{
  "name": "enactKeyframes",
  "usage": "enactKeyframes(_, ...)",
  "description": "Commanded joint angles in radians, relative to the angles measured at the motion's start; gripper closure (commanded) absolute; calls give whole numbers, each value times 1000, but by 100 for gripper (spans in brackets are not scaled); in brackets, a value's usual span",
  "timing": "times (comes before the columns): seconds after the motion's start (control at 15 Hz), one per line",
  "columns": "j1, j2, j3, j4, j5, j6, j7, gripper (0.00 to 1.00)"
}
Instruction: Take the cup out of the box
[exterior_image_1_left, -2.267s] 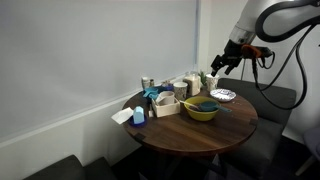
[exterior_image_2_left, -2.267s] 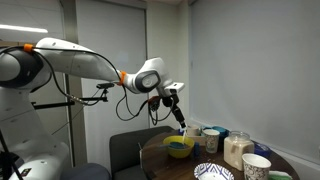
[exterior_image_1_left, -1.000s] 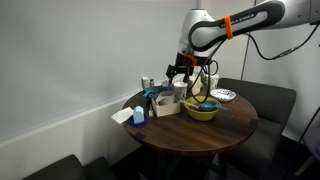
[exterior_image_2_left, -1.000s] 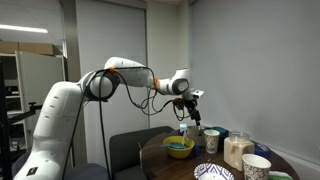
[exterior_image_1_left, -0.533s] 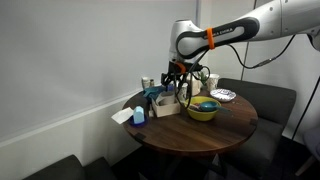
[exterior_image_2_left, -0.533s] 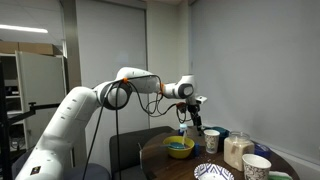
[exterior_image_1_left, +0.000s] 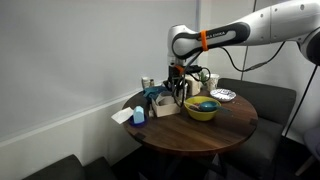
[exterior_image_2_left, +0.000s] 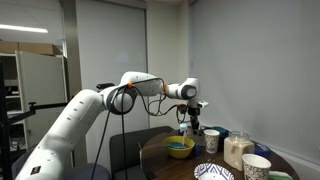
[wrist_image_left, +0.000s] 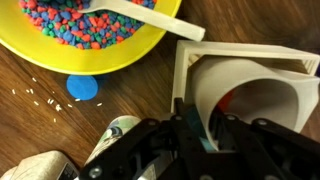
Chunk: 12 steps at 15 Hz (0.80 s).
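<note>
Over the box (wrist_image_left: 235, 52), gripper (wrist_image_left: 205, 132) low above the cup (wrist_image_left: 262, 100).
Cup sits inside the box; jaws apart, astride its near wall. Close gently, then lift straight up, clear of the bowl (wrist_image_left: 50, 58).

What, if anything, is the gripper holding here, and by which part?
Nothing yet. The gripper has its fingers at the near rim of the cup in the box, but no closed grip shows.
</note>
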Motion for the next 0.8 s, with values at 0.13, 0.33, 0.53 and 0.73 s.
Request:
enactKeyframes(0.13,10,40,-4,102,54,-35,-3,100)
enactKeyframes(0.33,3,-20,20,88,45,-13,-7,99)
enactKeyframes(0.53,1,-108,46,61,52,19,-48,99)
enactKeyframes(0.73,8,-147,101,57,82,-25,-149,99)
